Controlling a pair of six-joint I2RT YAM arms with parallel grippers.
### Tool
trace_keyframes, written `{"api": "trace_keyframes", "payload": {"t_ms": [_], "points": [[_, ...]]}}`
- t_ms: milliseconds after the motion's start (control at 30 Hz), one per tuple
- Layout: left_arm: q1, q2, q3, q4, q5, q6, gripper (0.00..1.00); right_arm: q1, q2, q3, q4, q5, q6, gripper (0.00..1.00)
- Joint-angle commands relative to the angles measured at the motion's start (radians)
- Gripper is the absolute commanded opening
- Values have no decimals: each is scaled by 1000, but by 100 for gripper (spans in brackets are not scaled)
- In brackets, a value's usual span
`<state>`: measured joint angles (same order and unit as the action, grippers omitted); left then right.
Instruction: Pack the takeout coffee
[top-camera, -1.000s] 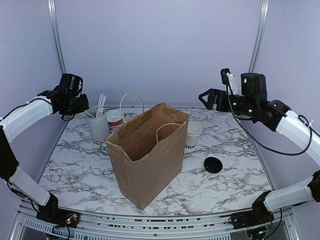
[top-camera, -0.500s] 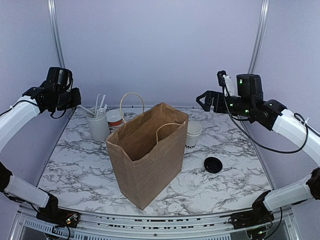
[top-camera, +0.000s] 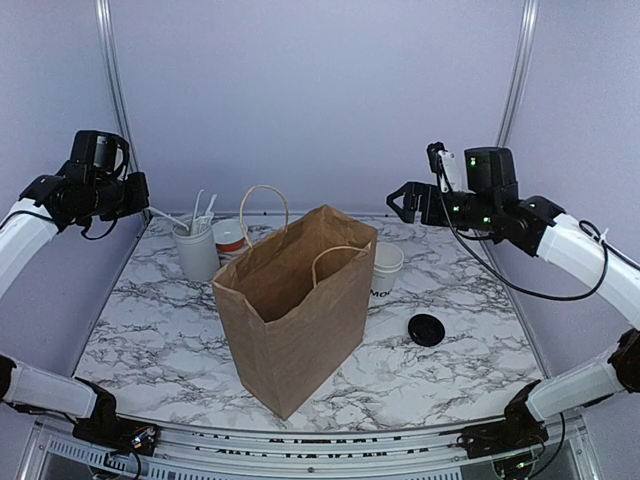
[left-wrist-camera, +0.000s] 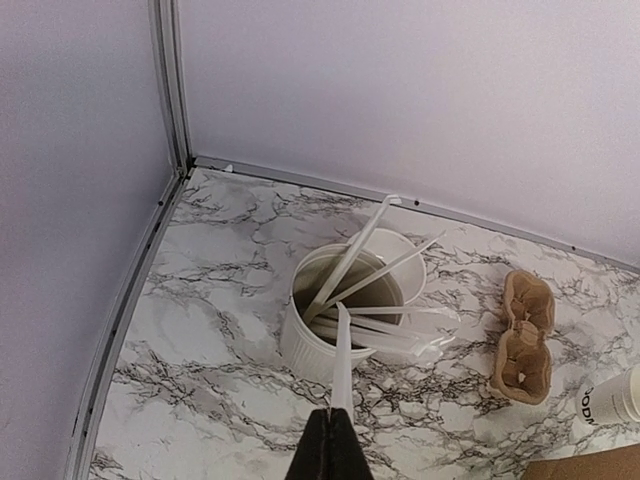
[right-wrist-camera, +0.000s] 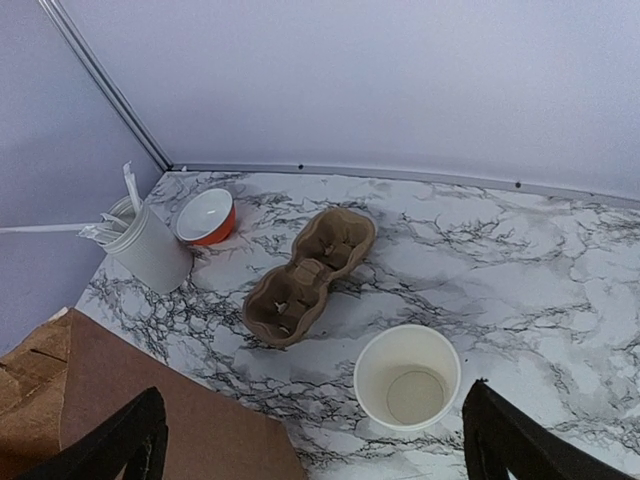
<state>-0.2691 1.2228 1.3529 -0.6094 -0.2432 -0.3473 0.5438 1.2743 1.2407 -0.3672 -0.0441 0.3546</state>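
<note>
No lidded cup shows. A lidless white paper cup (top-camera: 385, 268) with black lettering stands right of the brown paper bag (top-camera: 295, 310); it also shows in the right wrist view (right-wrist-camera: 407, 377). A round black lid (top-camera: 427, 329) lies apart on the table. My left gripper (top-camera: 133, 196) is high at the far left, shut on a white plastic utensil (left-wrist-camera: 341, 360) whose tip hangs over the utensil holder (left-wrist-camera: 350, 300). My right gripper (top-camera: 405, 200) is open and empty, high above the lidless cup.
A grey-white utensil holder (top-camera: 196, 250) with several white utensils and a red bowl (top-camera: 231, 238) stand at the back left. A brown cardboard cup carrier (right-wrist-camera: 308, 275) lies behind the bag. The bag stands open at mid-table. Walls close the back and sides.
My left gripper has moved left, away from the utensil holder, with a white utensil in it. My right gripper has shifted slightly left.
</note>
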Motion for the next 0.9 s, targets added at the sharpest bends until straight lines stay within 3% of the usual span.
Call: {"api": "trace_keyframes", "payload": {"t_ms": [0, 333, 533, 867], "points": [[4, -35, 33, -45, 5, 14, 0, -8, 10, 47, 20, -11, -3, 100], [2, -87, 89, -68, 100, -1, 0, -8, 23, 67, 13, -17, -2, 100], [4, -89, 147, -43, 270, 7, 0, -8, 20, 60, 19, -17, -2, 100], [3, -120, 157, 154, 573, 19, 0, -8, 1, 42, 20, -7, -5, 100]]}}
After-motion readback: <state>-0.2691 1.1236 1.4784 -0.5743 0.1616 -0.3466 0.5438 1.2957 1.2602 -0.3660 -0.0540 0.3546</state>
